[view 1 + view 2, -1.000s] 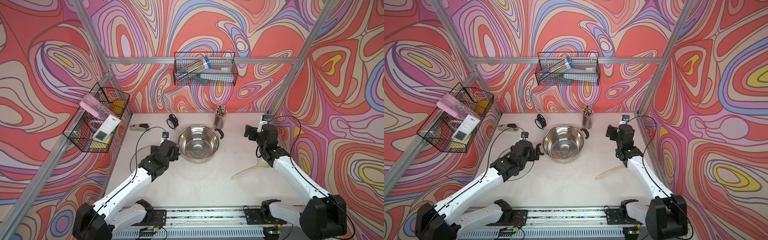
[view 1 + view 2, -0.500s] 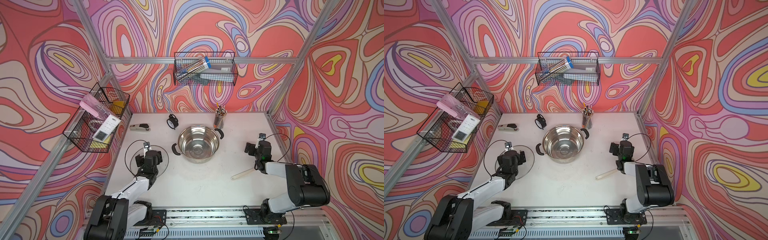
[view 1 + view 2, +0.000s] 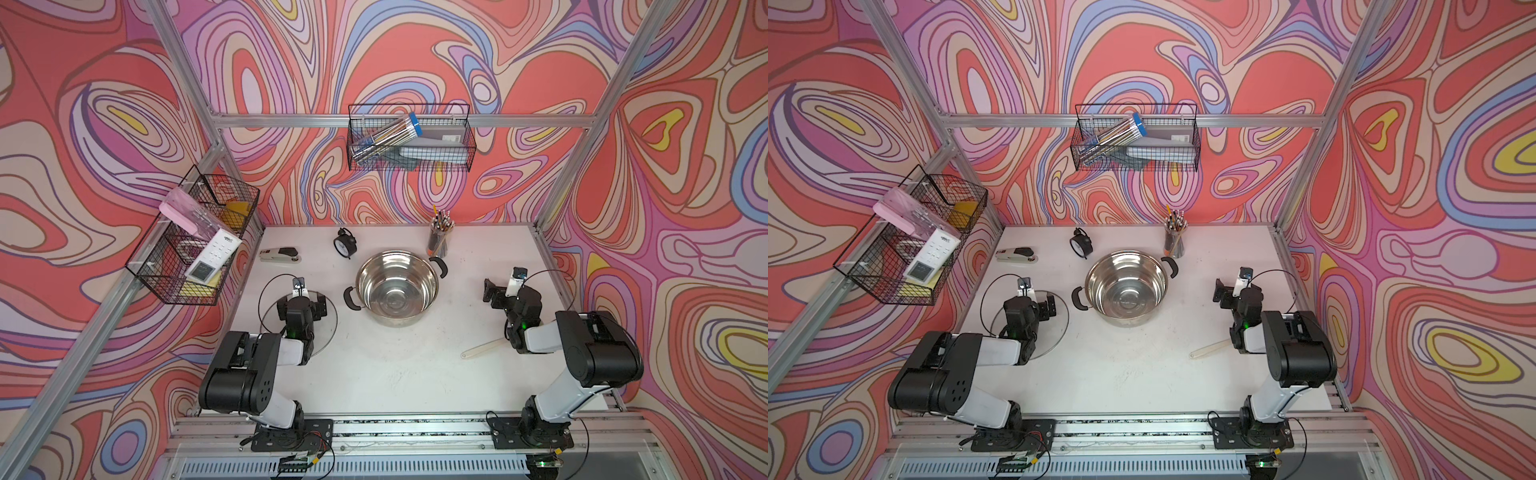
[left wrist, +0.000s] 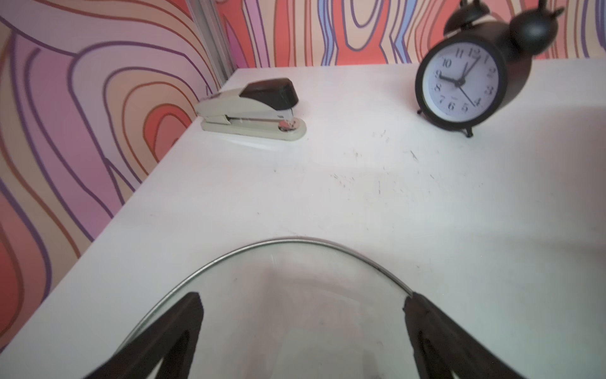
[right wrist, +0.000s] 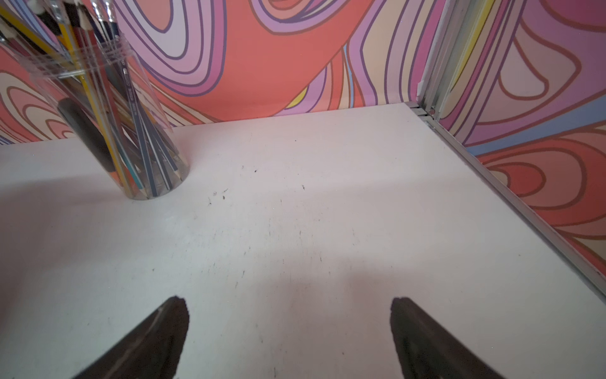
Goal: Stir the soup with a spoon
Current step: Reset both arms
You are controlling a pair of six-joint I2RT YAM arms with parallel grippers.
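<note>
Spoon (image 3: 482, 349) lying on the counter (image 3: 395, 374), near the steel pot (image 3: 362, 272), bowl hidden under the right arm. Left pincer (image 4: 301, 302) spread above a glass lid (image 4: 295, 262); right pincer (image 5: 288, 305) spread above the counter.

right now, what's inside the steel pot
Nothing: the pot shows bare shiny steel down to its bottom in both top views, no soup. The spoon lies apart on the table, its bowl end covered by the right arm.

The left arm (image 3: 289, 351) and the right arm (image 3: 540, 338) have white links, rounded black joints and black base plates (image 3: 291, 434). A thin black cable (image 3: 260, 305) loops by each wrist, where a green light (image 3: 293, 332) glows.
</note>
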